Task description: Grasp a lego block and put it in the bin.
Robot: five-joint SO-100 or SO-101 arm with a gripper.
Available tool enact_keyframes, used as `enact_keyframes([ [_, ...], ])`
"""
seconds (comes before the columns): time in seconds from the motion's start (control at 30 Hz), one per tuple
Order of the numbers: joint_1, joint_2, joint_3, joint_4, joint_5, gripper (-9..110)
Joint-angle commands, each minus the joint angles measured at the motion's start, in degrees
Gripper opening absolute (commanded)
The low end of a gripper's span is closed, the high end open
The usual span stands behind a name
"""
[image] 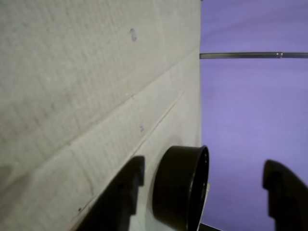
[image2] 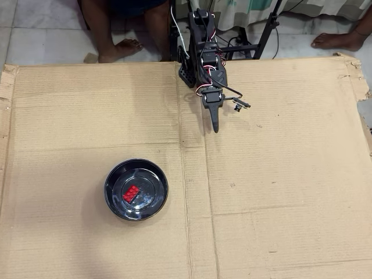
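In the overhead view the red lego block (image2: 131,193) lies inside the black bin (image2: 116,200), left of the cardboard's middle. My gripper (image2: 215,123) hangs near the arm's base at the far side, up and to the right of the bin, well apart from it and holding nothing. The wrist view lies on its side. It shows the bin (image: 178,192) from the side, between my two dark fingers (image: 127,192), which stand wide apart, so the gripper (image: 204,166) is open. The block is hidden in that view.
Flat cardboard (image2: 279,192) covers the table top, with creases and a torn right edge. Bare feet (image2: 119,49), cables and a tripod leg (image2: 264,32) lie beyond the far edge. The wrist view shows a purple backdrop (image: 250,110) with a metal bar (image: 240,55).
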Motion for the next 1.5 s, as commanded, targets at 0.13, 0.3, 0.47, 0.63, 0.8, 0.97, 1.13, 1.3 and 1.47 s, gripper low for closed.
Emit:
enact_keyframes([
  [0.13, 0.44, 0.70, 0.79, 5.98, -0.70, 26],
  [0.3, 0.35, 0.79, 0.79, 6.50, -1.14, 11],
  [0.47, 0.44, 0.79, 0.79, 6.50, -1.49, 0],
  [0.63, 0.62, 0.79, 0.79, 6.59, -1.85, 0],
  [0.8, 0.70, 0.79, 0.79, 6.42, -1.76, 0],
  [0.97, 0.70, 0.79, 0.79, 6.50, -1.76, 0],
  [1.13, 0.70, 0.79, 0.79, 6.50, -1.76, 0],
  [1.3, 0.79, 0.79, 0.79, 6.50, -1.76, 0],
  [1.47, 1.05, 0.79, 0.79, 6.50, -1.67, 0],
])
